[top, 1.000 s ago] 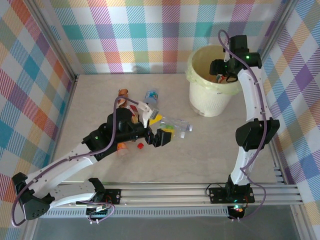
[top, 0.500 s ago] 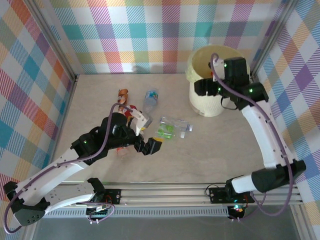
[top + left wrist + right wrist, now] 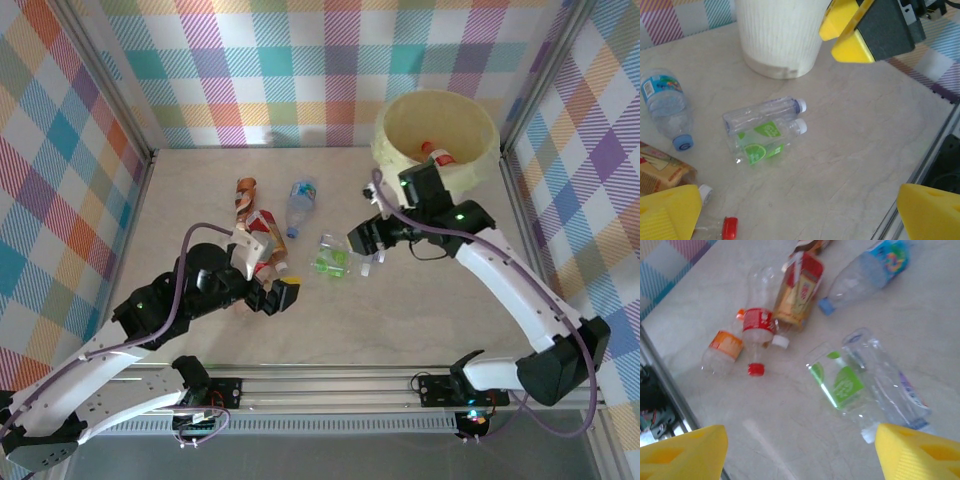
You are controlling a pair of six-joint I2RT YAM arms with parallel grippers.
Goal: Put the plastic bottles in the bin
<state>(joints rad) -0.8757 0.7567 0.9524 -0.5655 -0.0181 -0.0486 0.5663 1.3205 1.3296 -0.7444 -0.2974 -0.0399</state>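
Several plastic bottles lie at the table's middle. A green-labelled bottle (image 3: 328,264) (image 3: 762,143) (image 3: 839,384) lies against a clear one (image 3: 352,246) (image 3: 762,112) (image 3: 886,381). A blue-labelled bottle (image 3: 300,197) (image 3: 866,269), a brown one (image 3: 245,193) and a tan-and-red one (image 3: 263,226) (image 3: 801,289) lie further left. The cream bin (image 3: 470,170) (image 3: 780,35) stands at the back right, a red-capped bottle (image 3: 437,154) inside it. My right gripper (image 3: 366,241) (image 3: 800,455) hovers open over the clear bottle's cap end. My left gripper (image 3: 276,295) (image 3: 800,220) is open above bare table.
A red-labelled bottle (image 3: 759,324) with a red cap and an orange-labelled bottle (image 3: 721,347) lie near the left gripper. Checked walls close in the back and sides. A metal rail (image 3: 400,385) runs along the near edge.
My right arm has swung from over the bin down and left to the bottles at the middle. My left arm has drawn back toward the near left.
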